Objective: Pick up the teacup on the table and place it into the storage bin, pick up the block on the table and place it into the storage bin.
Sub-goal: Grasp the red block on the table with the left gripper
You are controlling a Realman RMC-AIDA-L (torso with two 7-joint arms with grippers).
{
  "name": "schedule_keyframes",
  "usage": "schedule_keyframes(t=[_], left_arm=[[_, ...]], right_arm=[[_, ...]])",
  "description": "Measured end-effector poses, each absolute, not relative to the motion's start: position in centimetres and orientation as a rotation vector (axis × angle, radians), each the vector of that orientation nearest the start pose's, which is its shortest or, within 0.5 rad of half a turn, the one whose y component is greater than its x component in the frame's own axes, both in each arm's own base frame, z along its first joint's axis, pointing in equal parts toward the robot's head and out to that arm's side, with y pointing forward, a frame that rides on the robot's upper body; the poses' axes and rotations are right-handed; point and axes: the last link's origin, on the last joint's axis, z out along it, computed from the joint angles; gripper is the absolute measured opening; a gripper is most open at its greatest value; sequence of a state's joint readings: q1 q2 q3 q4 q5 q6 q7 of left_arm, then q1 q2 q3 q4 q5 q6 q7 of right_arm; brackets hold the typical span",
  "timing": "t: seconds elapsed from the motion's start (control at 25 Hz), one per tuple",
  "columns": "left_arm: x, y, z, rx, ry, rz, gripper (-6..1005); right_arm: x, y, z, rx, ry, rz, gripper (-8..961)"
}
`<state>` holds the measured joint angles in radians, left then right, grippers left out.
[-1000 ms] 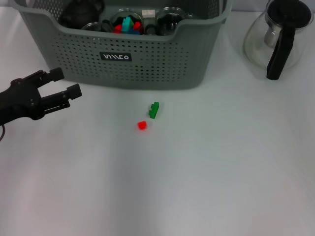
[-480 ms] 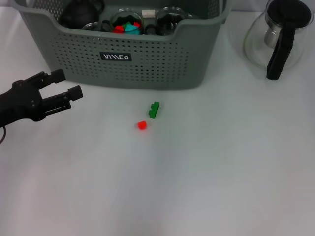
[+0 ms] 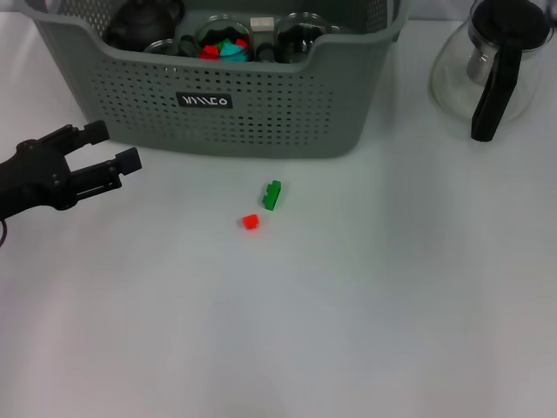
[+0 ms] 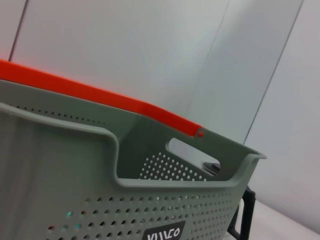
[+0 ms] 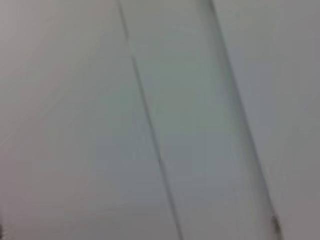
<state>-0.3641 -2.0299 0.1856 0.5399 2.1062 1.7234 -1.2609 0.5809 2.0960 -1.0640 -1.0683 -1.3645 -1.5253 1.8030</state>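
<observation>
The left gripper (image 3: pixel 111 147) is hovering, jaws apart, beside the storage bin (image 3: pixel 261 113), while the green block (image 3: pixel 272 194), likely light and rigid, is waiting on the worktop (image 3: pixel 365 305) for a pinch across its narrow sides.

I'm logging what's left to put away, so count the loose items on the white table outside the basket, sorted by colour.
Green: 1, the small green plastic block
Red: 1, the small red plastic block
Clear glass: 1, the glass carafe with a black handle
Total: 3
</observation>
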Motion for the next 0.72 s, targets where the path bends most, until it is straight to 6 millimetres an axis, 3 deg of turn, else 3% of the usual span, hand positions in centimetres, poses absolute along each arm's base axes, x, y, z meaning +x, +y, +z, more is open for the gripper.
schedule_keyframes(t=[0.24,0.48,0.72], left_arm=[[-34.0,26.7,4.9,-2.333,-0.844,-0.924,860],[-34.1,26.5,4.8,-2.330,-0.848,-0.923,860],[-34.2,26.3,4.8,-2.326,-0.849,-0.921,860]], right_arm=[[14.0,32.9,2.3,-2.828,0.354,1.251,854],[16.9,32.1,-0.7,-2.932,0.458,1.040,854],[20.4,31.3,-3.5,-2.894,0.512,0.998,854]])
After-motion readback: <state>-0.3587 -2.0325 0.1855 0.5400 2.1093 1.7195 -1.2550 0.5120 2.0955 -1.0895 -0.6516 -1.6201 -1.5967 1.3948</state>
